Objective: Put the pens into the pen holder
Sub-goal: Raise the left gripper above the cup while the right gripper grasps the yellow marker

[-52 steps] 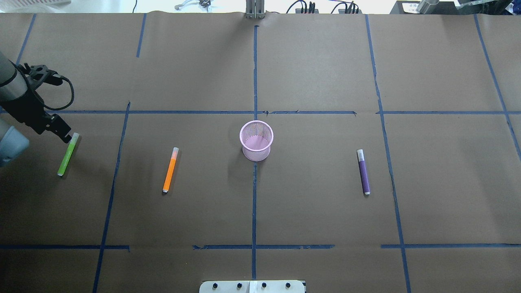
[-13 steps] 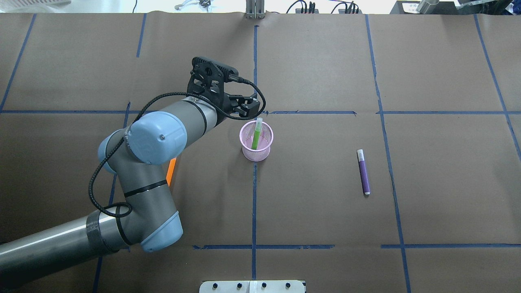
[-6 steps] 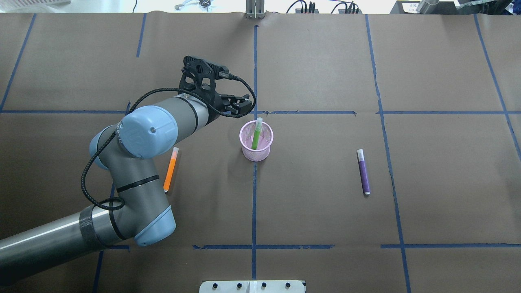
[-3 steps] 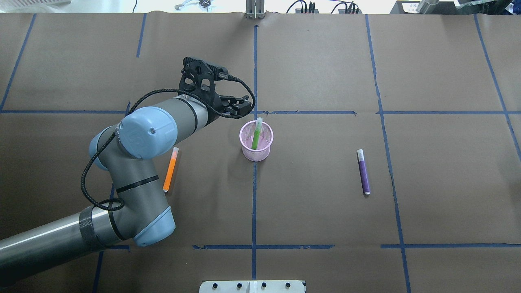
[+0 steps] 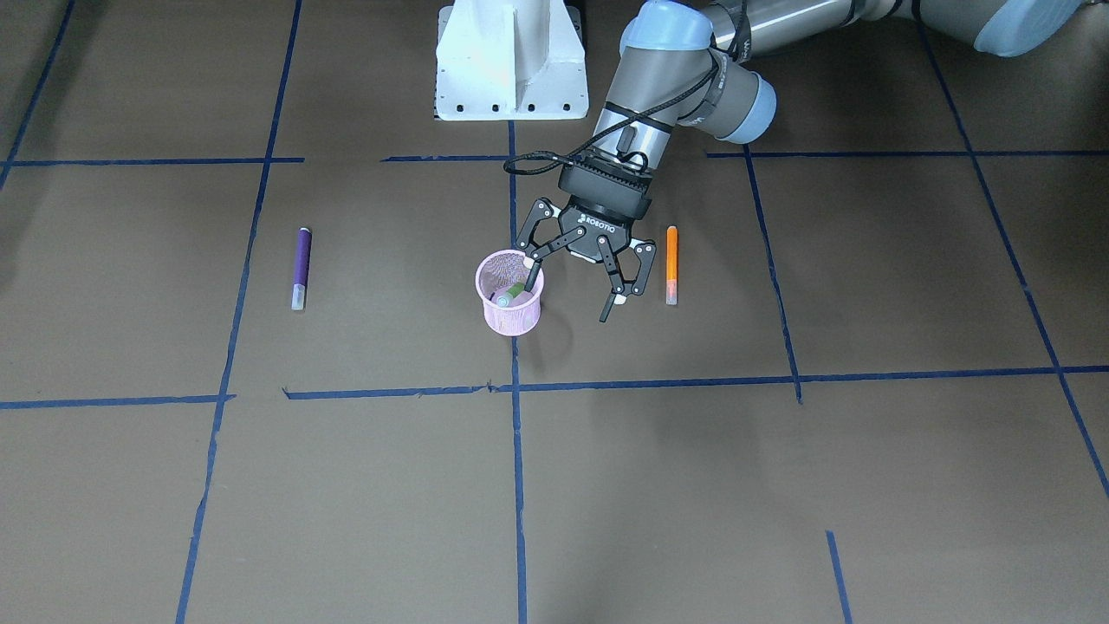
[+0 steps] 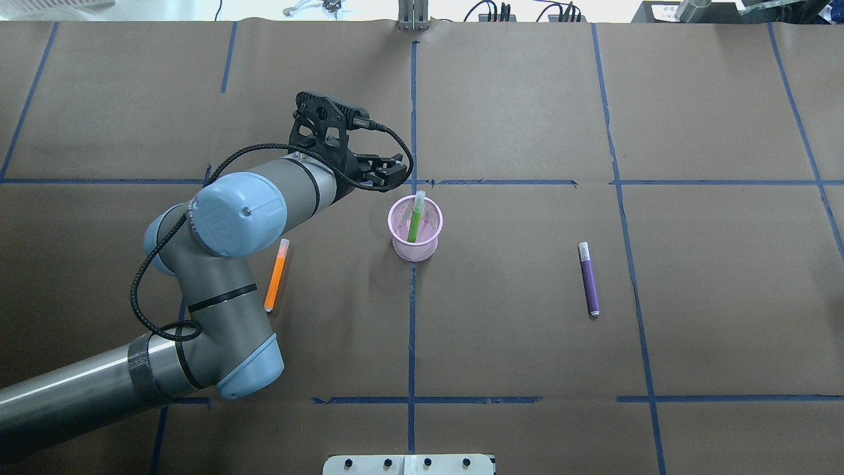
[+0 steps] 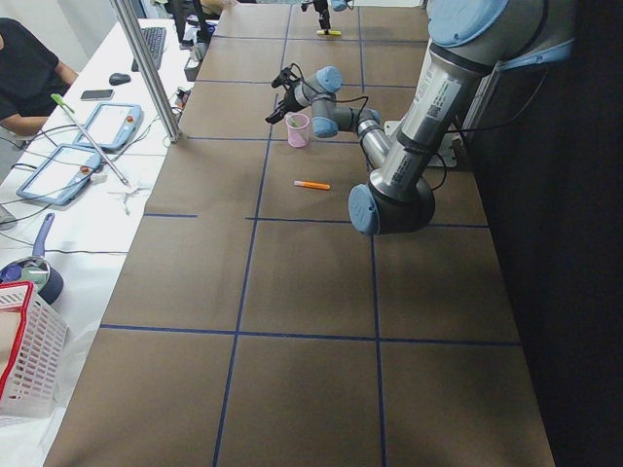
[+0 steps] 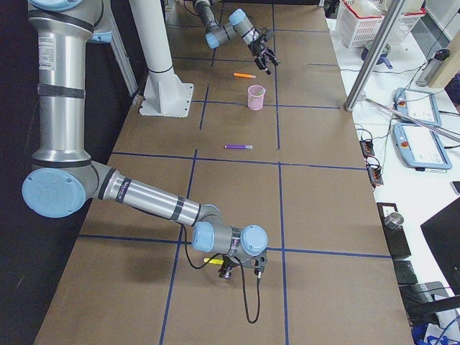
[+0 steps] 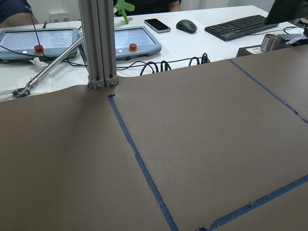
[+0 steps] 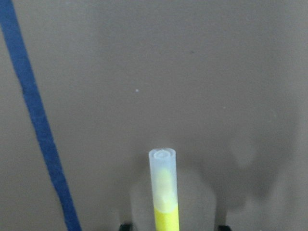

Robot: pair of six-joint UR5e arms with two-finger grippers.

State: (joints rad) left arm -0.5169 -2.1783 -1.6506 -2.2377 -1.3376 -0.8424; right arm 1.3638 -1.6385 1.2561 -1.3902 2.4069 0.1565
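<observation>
The pink mesh pen holder [image 6: 415, 252] stands mid-table, also in the front-facing view [image 5: 513, 319]. The green pen [image 6: 415, 221] stands in it, leaning on the rim. My left gripper [image 5: 567, 301] is open and empty, hovering just beside the holder's far left [image 6: 393, 170]. The orange pen [image 6: 276, 276] lies on the table left of the holder. The purple pen [image 6: 589, 280] lies to the right. My right gripper [image 8: 241, 269] is low over a yellow pen [image 10: 163, 192]; its fingertips [image 10: 126, 225] stand apart on either side of the pen, open.
The white robot base [image 5: 511, 61] is at the near table edge. A metal post [image 6: 413, 16] stands at the far edge, with tablets [image 9: 134, 41] and cables beyond. Blue tape lines [image 6: 412, 330] cross the brown paper. A basket [image 7: 29, 350] sits off the table.
The green pen went from the table's far left into the holder and my left gripper let go of it. The gripper then drew back left; almost still in the last second.
</observation>
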